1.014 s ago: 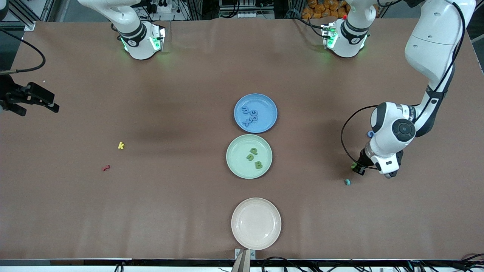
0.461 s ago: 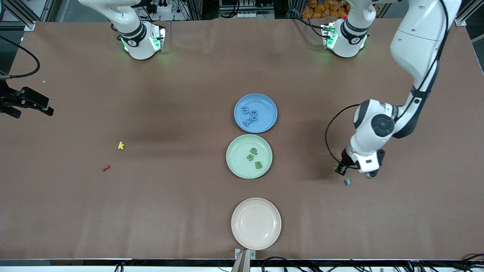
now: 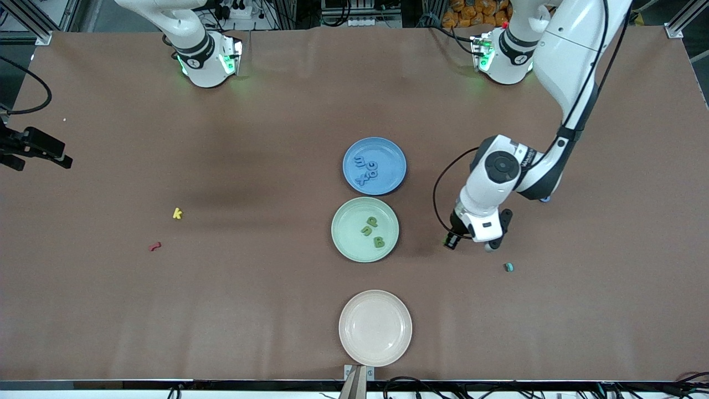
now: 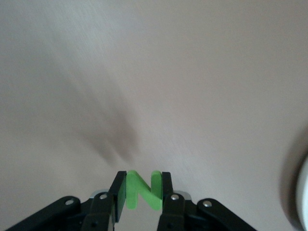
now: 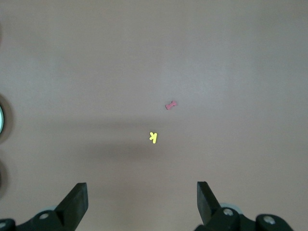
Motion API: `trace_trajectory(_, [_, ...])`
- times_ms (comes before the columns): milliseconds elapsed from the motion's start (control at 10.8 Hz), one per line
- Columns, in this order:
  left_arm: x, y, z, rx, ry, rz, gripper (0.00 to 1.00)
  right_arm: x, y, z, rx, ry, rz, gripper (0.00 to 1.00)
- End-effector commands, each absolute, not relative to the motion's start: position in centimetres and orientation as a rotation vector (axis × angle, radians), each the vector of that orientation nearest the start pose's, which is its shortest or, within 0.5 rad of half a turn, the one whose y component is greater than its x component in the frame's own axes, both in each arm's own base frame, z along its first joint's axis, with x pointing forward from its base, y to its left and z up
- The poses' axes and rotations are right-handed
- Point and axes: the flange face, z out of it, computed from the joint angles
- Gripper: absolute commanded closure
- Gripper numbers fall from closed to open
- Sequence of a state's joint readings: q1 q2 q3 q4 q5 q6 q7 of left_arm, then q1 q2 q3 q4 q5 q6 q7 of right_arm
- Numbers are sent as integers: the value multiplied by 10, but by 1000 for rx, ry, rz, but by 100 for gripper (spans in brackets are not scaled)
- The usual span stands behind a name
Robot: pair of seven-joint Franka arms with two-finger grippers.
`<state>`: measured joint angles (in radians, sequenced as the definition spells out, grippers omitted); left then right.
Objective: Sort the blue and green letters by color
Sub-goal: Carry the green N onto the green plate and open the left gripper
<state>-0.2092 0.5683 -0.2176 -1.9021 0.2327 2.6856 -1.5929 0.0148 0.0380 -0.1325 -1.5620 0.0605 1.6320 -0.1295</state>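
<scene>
My left gripper (image 3: 450, 242) is shut on a green N (image 4: 143, 190) and holds it over bare table beside the green plate (image 3: 346, 244), toward the left arm's end. The green plate holds three green letters (image 3: 372, 222). The blue plate (image 3: 390, 152), farther from the front camera, holds several blue letters (image 3: 366, 169). A bit of a blue piece (image 3: 546, 199) shows under the left arm. My right gripper (image 3: 62, 161) waits open and empty (image 5: 142, 202) at the right arm's end of the table.
A cream plate (image 3: 375, 310) stands empty near the front edge. A small teal piece (image 3: 509, 267) lies near the left gripper. A yellow k (image 3: 177, 213) and a small red letter (image 3: 155, 246) lie toward the right arm's end; the right wrist view also shows the k (image 5: 153, 137) and the red letter (image 5: 171, 105).
My left arm has carried the green N from the left arm's end toward the green plate. My right gripper has drifted slightly outward.
</scene>
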Motion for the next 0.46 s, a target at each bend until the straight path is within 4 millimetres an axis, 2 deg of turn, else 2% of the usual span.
trace_trajectory(0, [564,-353,244,-2937,-1646,-240,100,566,-61,619,-3098,-26,-64,0])
trace_trajectory(92, [552,-382,247,-2958,-1645,-233,100,565,-61,620,-3098,-26,-67,0])
trace_trajectory(277, [529,-421,245,-2988,-1609,-218,100,563,-60,624,-3096,-29,-76,0])
trace_trajectory(369, [522,-431,246,-3003,-1582,-216,88,563,-62,625,-3096,-24,-81,0])
